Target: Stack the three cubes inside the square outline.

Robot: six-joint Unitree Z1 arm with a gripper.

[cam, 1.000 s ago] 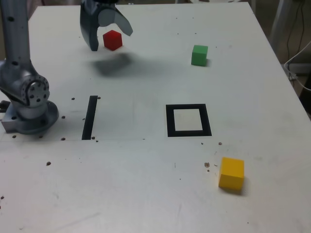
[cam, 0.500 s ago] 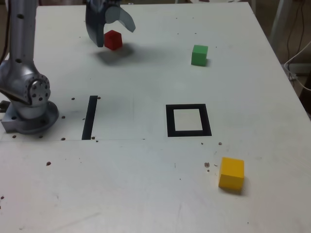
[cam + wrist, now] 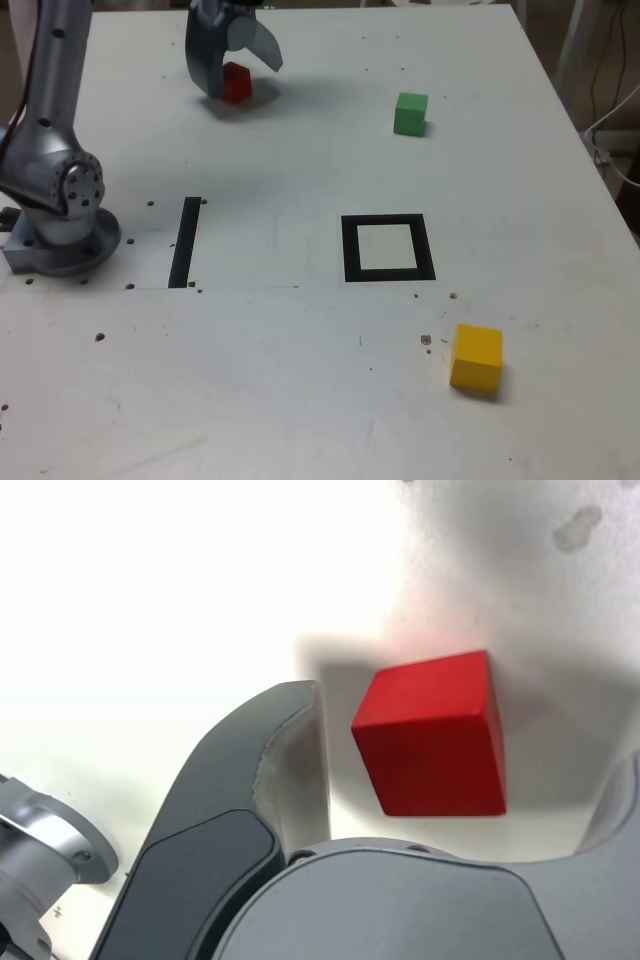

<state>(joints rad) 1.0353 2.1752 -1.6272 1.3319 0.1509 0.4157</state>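
Fingers spread wide, one to each side of the red cube, not yet touching it in the wrist view; a clear gap visible between the near finger and the cube's side face. Gripper lowered around the red cube at the far edge of the table, towards the exterior view's left. Cube resting flat on the table, nothing held.

Handling, as judged: a small, matte, rigid block, probably light; flat parallel faces suited to a pinch across two opposite sides, near mid-height. Cube sits slightly turned relative to the fingers in the wrist view, so some twisting on closure is possible; matte surface unlikely to slip.

Further out: green cube well apart towards the exterior view's right, also on the far half. Square outline near the table's middle, its white centre empty. Yellow cube nearer the camera, beyond the outline's right corner, apart from it. Black line strip between the outline and the arm base at the exterior view's left. No cube stacked or inside the outline yet.
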